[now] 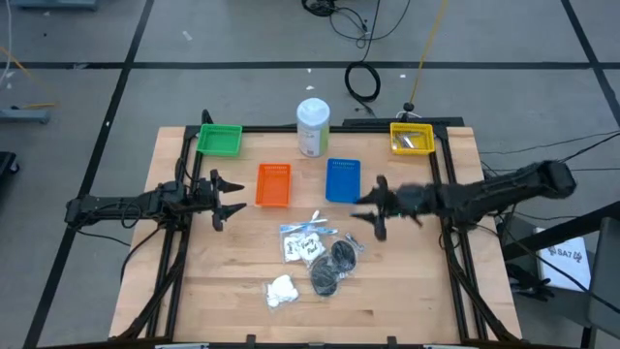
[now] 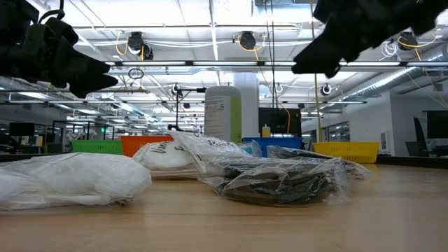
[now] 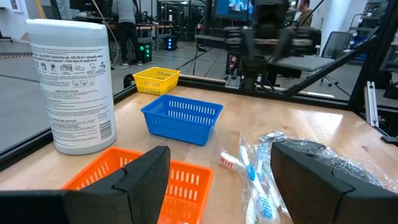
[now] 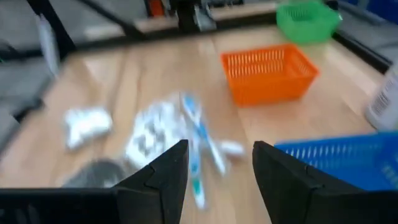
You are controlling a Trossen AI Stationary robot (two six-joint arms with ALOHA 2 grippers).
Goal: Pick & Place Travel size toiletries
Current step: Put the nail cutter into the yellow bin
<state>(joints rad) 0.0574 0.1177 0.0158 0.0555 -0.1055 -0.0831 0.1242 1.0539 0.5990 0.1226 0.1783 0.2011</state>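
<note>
Lying bunched mid-table, ahead of the orange tray [image 1: 273, 184] and blue tray [image 1: 343, 180]: clear sachets [image 1: 307, 239], dark puffs [image 1: 332, 267], a white wad [image 1: 281, 290]. Hovering left of the pile, beside the orange tray, the left gripper [image 1: 231, 197], fingers spread wide, holding nothing. Hanging just beside the blue tray, above the table, the right gripper [image 1: 370, 209], fingers apart, gripping nothing.

1. Green tray [image 1: 220, 140] at the bench's far left corner.
2. Yellow tray [image 1: 412, 139] at the far right corner.
3. Orange tray [image 1: 273, 184] and blue tray [image 1: 343, 180] mid-bench.
4. White bottle [image 1: 312, 126] upright at the far edge.
</note>
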